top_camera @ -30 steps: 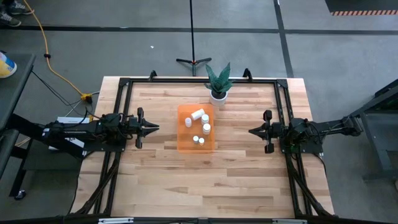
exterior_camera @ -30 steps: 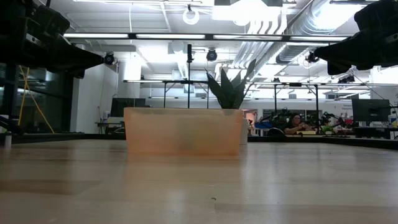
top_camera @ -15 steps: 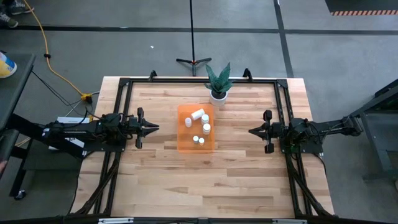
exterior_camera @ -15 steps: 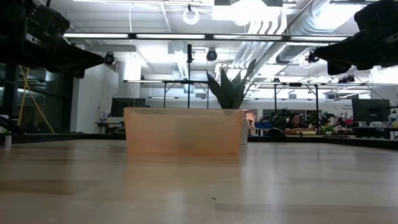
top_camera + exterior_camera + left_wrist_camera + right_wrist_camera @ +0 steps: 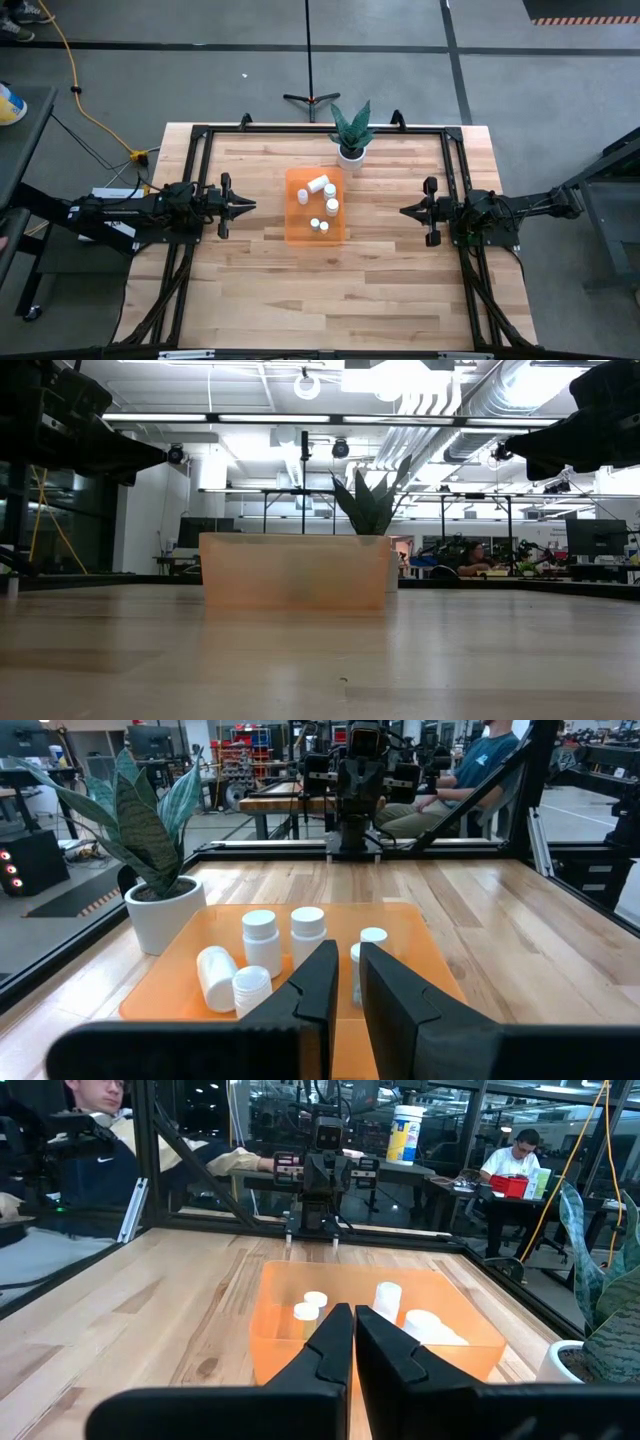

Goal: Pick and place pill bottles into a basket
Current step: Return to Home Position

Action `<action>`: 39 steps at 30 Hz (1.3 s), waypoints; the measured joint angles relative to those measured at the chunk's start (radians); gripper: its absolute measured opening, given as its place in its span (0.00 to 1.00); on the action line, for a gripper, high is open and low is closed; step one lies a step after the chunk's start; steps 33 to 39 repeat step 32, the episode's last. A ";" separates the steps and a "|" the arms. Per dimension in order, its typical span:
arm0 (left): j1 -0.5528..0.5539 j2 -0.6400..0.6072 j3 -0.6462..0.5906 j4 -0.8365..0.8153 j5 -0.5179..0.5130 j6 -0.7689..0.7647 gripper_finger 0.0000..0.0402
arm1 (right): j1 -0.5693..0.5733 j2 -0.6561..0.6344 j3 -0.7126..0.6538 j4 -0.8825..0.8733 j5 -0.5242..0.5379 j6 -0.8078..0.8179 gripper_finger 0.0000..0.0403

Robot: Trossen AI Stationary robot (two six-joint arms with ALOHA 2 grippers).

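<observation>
Nothing has moved since a second ago: both arms, bin and bottles sit exactly where they were.

Count: six pill bottles (image 5: 332, 206), one basket (image 5: 295, 228), one plant pot (image 5: 350, 154), two arms.

All six bottles are inside the orange basket, mid-table (image 5: 380, 290). One lies on its side at the end nearest the plant pot. The others look upright, and two stand close together at the far end. I see no bottles out on the wood. The plant pot stands just beside the basket's short end, and I can't tell if they touch.

The left gripper (image 5: 245, 206) is parked left of the basket and points at it with its fingers slightly open, holding nothing. It is near the basket but clear of its wall. The right gripper (image 5: 404, 211) mirrors it on the other side, a bit farther off, but clenched on nothing. The basket sits between the two claws, and neither one is over it or touching a bottle.
</observation>
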 joint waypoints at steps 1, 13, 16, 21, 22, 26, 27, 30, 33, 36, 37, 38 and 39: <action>0.000 0.000 0.000 0.000 0.000 0.000 0.21 | 0.000 0.000 0.000 0.000 0.000 0.000 0.02; 0.000 0.000 0.000 0.000 0.000 0.000 0.21 | 0.000 0.000 0.000 0.000 0.000 0.000 0.02; 0.000 0.000 0.000 0.000 0.000 0.000 0.21 | 0.000 0.000 0.000 0.000 0.000 0.000 0.01; 0.000 0.000 0.000 0.000 0.000 0.000 0.21 | 0.000 0.000 0.000 0.000 0.000 0.000 0.01; 0.000 0.000 0.000 0.000 0.000 0.000 0.21 | 0.000 0.000 0.000 0.000 0.000 0.000 0.01; 0.000 0.000 0.000 0.000 0.000 0.000 0.21 | 0.000 0.000 0.000 0.000 0.000 0.000 0.01; 0.000 0.000 0.000 0.000 0.000 0.000 0.21 | 0.000 0.000 0.000 0.000 0.000 0.000 0.00; 0.000 0.000 0.000 0.000 0.000 0.000 0.21 | 0.000 0.000 0.000 0.000 0.000 0.000 0.00; 0.000 0.000 0.000 0.000 0.000 0.000 0.21 | 0.000 0.000 0.000 0.000 0.000 0.000 0.01; 0.000 0.000 0.000 0.000 0.000 0.000 0.21 | 0.000 0.000 0.000 0.000 0.000 0.000 0.01; 0.000 0.000 0.000 0.000 0.000 0.000 0.21 | 0.000 0.000 0.000 0.000 0.000 0.000 0.01; 0.000 0.000 0.000 0.000 0.000 0.000 0.21 | 0.000 0.000 0.000 0.000 0.000 0.000 0.01; 0.000 0.000 0.000 0.000 0.000 0.000 0.21 | 0.000 0.000 0.000 0.000 0.000 0.000 0.01</action>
